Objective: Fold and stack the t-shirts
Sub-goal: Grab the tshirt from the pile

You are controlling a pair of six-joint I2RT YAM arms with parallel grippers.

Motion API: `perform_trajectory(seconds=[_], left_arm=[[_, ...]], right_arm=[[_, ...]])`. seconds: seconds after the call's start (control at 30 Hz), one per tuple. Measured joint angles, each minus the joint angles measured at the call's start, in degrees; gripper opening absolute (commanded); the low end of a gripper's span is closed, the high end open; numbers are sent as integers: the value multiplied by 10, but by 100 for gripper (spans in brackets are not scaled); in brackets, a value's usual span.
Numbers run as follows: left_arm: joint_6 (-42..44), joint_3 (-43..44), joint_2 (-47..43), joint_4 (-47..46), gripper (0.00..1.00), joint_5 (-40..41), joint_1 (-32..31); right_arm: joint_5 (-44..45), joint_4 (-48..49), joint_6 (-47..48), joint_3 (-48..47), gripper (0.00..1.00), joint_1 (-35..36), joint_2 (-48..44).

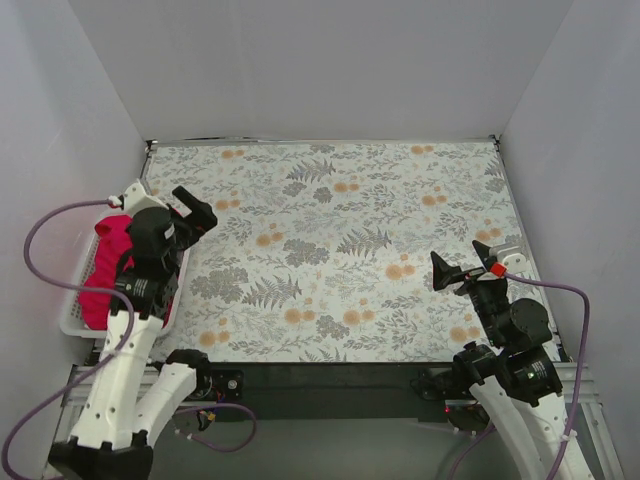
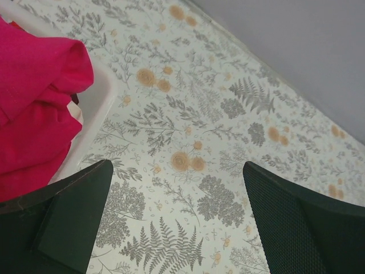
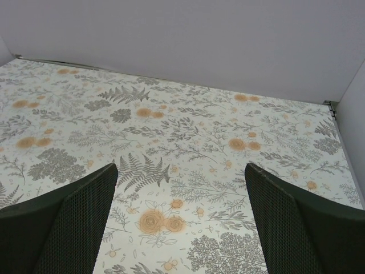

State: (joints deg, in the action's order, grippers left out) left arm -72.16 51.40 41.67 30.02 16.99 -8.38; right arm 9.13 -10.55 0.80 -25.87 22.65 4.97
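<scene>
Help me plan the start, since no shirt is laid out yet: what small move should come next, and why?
Probably swing the left gripper left and down onto the red t-shirt. It is open and empty beside the white basket, where the shirt lies heaped; the floral cloth holds no shirt, and the right gripper is far off.
</scene>
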Motion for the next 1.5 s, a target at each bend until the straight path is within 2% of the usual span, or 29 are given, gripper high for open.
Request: perform_trajectory(seconds=[0.2,0.33,0.43,0.63,0.8,0.93,1.03,1.07,1.1,1.2,1.23,1.27,1.3,1.5], left_arm=[[-18,129,217,90,98,21,0],[-15,182,311,145,98,73,8],[-4,205,340,160,98,105,42],[25,208,358,145,98,152,151],[39,189,386,96,98,150,219],[41,169,426,61,97,138,249],[41,151,456,40,86,133,253],[42,147,462,35,76,133,254],[41,145,466,30,54,133,254],[39,144,465,12,23,128,254],[39,144,462,7,6,125,254],[37,144,459,5,1,123,254],[40,144,454,5,0,119,254],[60,187,412,19,0,108,240]], right_arm=[[-3,0,-1,4,98,10,-1],[-4,0,-2,5,98,19,-1],[-6,0,-2,5,98,27,-1],[-10,0,-2,5,98,37,3],[-19,0,-2,5,98,45,17],[-23,0,-1,5,98,49,27],[-30,0,0,5,98,49,36],[-32,0,1,5,98,49,40],[-34,0,1,5,98,49,44],[-42,0,3,5,98,49,56],[-44,0,4,5,98,49,61],[-47,0,5,5,98,49,65],[-50,0,5,5,98,49,70],[-57,-1,7,5,99,49,95]])
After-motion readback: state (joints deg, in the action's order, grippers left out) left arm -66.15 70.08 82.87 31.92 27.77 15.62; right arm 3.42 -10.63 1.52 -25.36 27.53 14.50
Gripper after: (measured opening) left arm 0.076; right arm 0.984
